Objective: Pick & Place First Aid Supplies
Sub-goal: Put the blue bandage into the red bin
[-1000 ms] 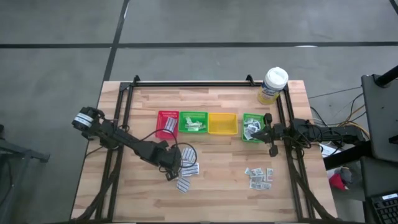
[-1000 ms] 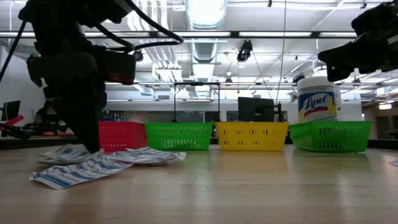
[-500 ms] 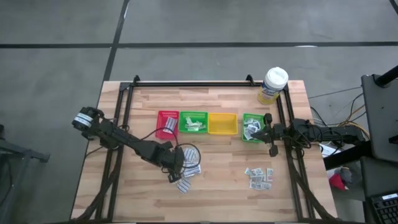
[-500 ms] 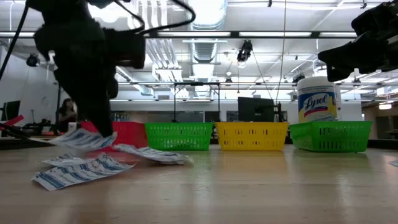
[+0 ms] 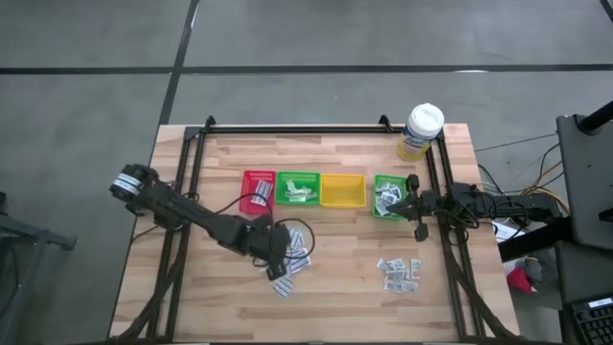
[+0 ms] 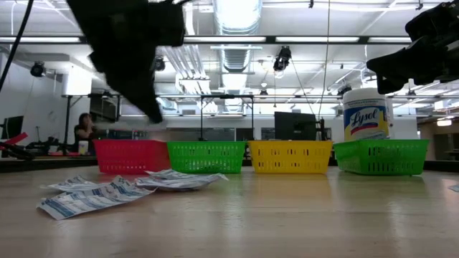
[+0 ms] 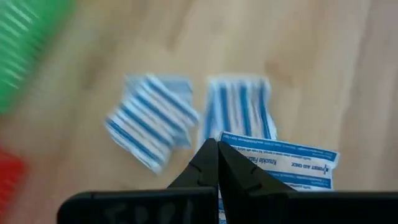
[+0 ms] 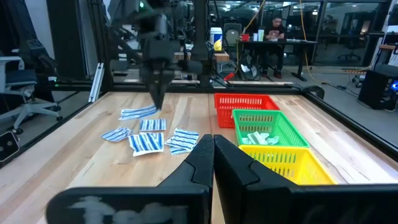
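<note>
Your left gripper [image 7: 217, 144] is pinched shut on a printed strip [image 7: 283, 163], lifted above the loose strips [image 5: 292, 264] on the table [image 5: 345, 278]; its own fingers hide most of that strip. Your right gripper [image 8: 213, 138] waits closed and empty beside the end green tray [image 5: 388, 196], which holds small packets you can't make out.

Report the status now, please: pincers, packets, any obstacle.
Left pincer shut on one white blue-printed paper packet, above the loose packets. Right pincer shut, empty, beside the right green plastic tray. Nothing in the way.
</note>
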Tool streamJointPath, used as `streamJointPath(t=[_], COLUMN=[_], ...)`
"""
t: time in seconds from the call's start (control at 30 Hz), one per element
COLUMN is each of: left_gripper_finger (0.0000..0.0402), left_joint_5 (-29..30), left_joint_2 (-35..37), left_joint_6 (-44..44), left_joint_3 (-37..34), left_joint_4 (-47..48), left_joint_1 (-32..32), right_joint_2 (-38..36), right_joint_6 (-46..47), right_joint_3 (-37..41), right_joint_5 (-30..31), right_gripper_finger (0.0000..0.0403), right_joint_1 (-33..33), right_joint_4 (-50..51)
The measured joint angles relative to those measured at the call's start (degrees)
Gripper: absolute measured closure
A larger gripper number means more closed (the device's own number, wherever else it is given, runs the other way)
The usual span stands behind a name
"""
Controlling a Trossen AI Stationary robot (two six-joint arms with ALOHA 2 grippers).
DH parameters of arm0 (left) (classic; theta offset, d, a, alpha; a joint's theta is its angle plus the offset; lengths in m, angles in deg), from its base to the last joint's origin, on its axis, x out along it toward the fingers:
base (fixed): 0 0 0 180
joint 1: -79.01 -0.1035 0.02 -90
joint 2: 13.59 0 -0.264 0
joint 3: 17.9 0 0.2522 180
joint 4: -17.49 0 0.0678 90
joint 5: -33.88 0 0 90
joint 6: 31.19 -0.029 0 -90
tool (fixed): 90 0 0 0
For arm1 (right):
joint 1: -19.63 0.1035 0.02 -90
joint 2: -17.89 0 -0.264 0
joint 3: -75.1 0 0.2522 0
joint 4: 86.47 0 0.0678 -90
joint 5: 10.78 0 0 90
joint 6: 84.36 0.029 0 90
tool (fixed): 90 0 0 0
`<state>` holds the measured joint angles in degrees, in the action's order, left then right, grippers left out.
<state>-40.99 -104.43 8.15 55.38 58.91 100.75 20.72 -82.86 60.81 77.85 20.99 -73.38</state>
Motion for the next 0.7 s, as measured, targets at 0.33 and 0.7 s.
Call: streamJointPath(t=[0.33,0.7], left_gripper_finger=[0.0401,0.0401], left_joint_5=[26.2,41.5], left_joint_2=[5.6,13.1], left_joint_6=[5.9,13.2], left_joint_3=[2.1,2.1], left_joint_4=[3.4,22.0], left_joint_1=[-0.1,-1.8], right_joint_2=[0.0,0.0], right_joint_6=[0.0,0.0], right_joint_3=[0.0,0.0], right_joint_5=[0.0,0.0], right_gripper_finger=[0.0394,0.0394], right_joint_1=[0.0,0.0], right_joint_4=[0.0,0.0])
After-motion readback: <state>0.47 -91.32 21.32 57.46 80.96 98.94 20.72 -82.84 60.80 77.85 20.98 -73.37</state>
